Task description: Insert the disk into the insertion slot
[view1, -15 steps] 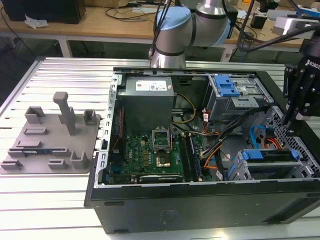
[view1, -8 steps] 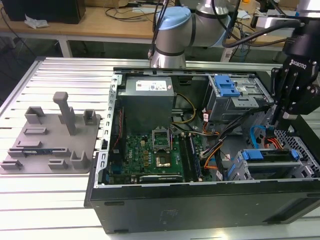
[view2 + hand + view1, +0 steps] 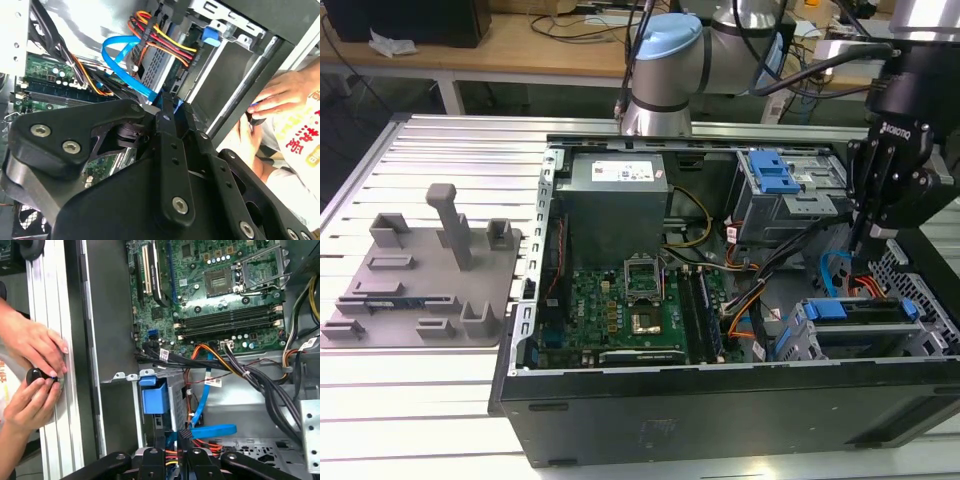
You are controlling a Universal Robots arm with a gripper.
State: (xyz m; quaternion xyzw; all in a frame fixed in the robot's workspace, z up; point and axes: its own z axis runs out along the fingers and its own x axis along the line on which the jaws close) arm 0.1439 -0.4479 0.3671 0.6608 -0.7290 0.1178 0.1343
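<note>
At three o'clock in the exterior view, the black gripper (image 3: 857,240) hangs over the grey perforated sheet metal of the computer case (jaws: cannot tell); the neighbouring blue cable (image 3: 833,268) could snag.

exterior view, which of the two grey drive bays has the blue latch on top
The taller bay beside the power supply: its blue latch lies on top. The lower cage, at the exterior view's lower right, has blue at both ends.

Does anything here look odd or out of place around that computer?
Yes. A bright blue flat cable arcs loose inside the open black computer case, right by the black end effector. A person's hands hold a small black object just outside it.
</note>
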